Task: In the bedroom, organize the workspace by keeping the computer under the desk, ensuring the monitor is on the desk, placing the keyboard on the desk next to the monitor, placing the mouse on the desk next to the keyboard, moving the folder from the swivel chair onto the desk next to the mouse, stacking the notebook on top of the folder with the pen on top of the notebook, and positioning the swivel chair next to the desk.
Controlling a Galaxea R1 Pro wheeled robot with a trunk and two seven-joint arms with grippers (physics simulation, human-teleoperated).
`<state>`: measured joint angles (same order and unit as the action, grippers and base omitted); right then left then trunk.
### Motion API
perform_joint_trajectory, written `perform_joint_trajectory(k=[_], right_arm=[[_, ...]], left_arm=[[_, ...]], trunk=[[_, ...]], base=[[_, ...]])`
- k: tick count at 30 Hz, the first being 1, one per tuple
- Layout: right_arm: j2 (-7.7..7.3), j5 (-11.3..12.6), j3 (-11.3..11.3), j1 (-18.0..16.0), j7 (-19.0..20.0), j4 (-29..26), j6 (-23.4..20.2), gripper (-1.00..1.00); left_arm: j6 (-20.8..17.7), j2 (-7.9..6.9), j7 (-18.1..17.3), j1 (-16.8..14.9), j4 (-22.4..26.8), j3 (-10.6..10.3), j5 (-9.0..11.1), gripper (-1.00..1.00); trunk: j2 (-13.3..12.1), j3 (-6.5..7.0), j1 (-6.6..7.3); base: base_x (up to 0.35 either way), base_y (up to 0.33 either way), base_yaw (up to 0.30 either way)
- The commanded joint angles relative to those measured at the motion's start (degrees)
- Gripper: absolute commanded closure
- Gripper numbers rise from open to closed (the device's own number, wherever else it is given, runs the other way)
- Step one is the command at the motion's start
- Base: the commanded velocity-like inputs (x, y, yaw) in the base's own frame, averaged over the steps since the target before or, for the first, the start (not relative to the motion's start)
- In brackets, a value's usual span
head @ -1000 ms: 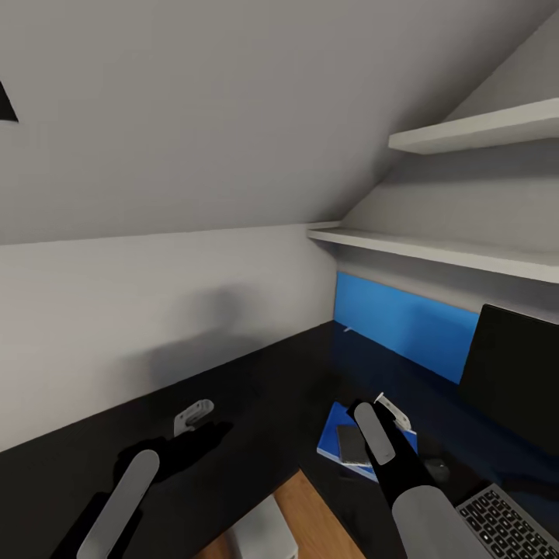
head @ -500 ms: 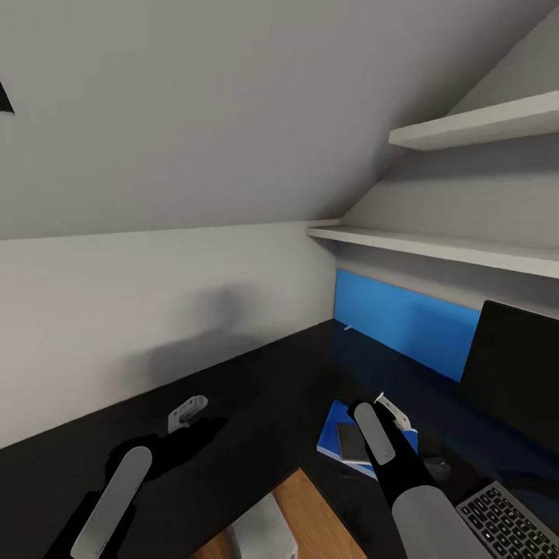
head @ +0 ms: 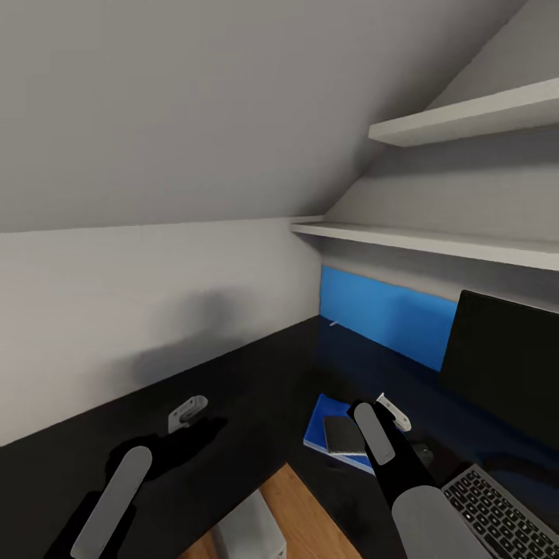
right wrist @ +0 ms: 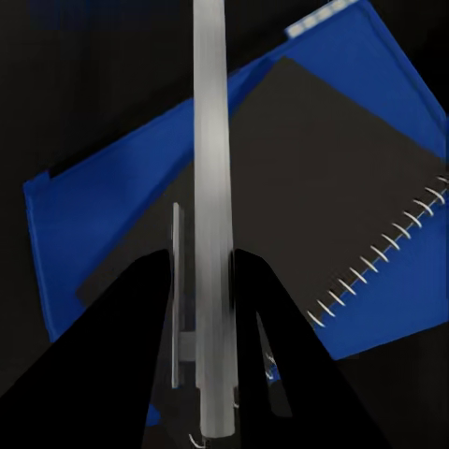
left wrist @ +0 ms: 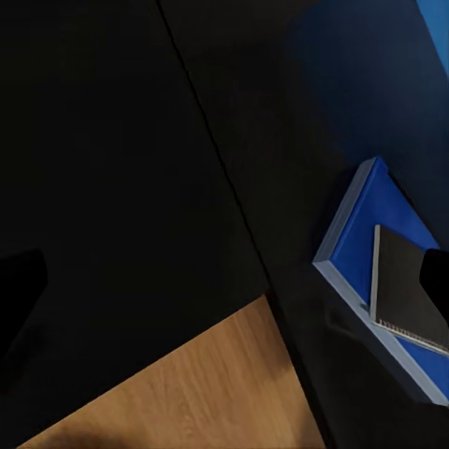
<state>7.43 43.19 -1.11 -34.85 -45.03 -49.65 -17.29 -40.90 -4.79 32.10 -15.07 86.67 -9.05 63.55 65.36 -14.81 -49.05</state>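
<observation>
On the black desk (head: 256, 388) the blue folder (head: 317, 423) lies with the dark spiral notebook (head: 344, 435) on top. My right gripper (head: 390, 411) hovers just above them, shut on the silver-white pen (right wrist: 212, 187). In the right wrist view the pen points across the notebook (right wrist: 327, 187) and the folder (right wrist: 94, 215). My left gripper (head: 189, 411) hangs open over bare desk, further left. The monitor (head: 505, 357) stands at the right, the keyboard (head: 497, 508) before it and a small dark mouse (head: 423, 453) between keyboard and folder. The computer (head: 248, 532) sits under the desk. The swivel chair is out of view.
A blue back panel (head: 388, 314) runs behind the desk. Two white shelves (head: 435, 241) are fixed above it under a sloping ceiling. Wood floor (head: 303, 512) shows in the desk's inner corner. The left wrist view looks down on the desk (left wrist: 112, 140), the folder (left wrist: 360, 238) and the notebook (left wrist: 407, 285).
The camera has turned a little to the right, so the desk things sit further left in the picture. My left arm has shifted slightly to the left. The pen stays in my right gripper.
</observation>
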Motion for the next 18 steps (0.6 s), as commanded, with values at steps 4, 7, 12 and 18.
perform_joint_trajectory(k=[4, 7, 12, 18], right_arm=[[0.04, 0.1, -0.1, 0.0, -0.2, -0.1, -0.4, 1.0], [0.04, 0.2, -0.1, 0.0, -0.2, -0.1, -0.4, 1.0], [0.04, 0.2, -0.2, -0.1, -0.4, -0.1, -0.5, 1.0], [0.04, 0.2, -0.2, -0.1, -0.4, -0.1, -0.6, 1.0]], left_arm=[[0.0, -0.05, 0.6, -0.1, 0.1, -0.1, 0.6, -1.0], [0.0, -0.05, 0.6, -0.1, 0.1, -0.1, 0.6, -1.0], [0.0, -0.05, 0.6, -0.1, 0.0, -0.1, 0.6, -1.0], [0.0, -0.05, 0.6, -0.1, 0.0, -0.1, 0.6, -1.0]], trunk=[[1.7, -0.8, -0.89], [2.9, -1.34, -1.55], [4.9, -2.24, -2.65], [7.3, -3.32, -3.97]], base=[[0.0, 0.0, -0.02], [0.0, 0.0, -0.007], [0.0, 0.0, -0.002], [0.0, 0.0, 0.0]])
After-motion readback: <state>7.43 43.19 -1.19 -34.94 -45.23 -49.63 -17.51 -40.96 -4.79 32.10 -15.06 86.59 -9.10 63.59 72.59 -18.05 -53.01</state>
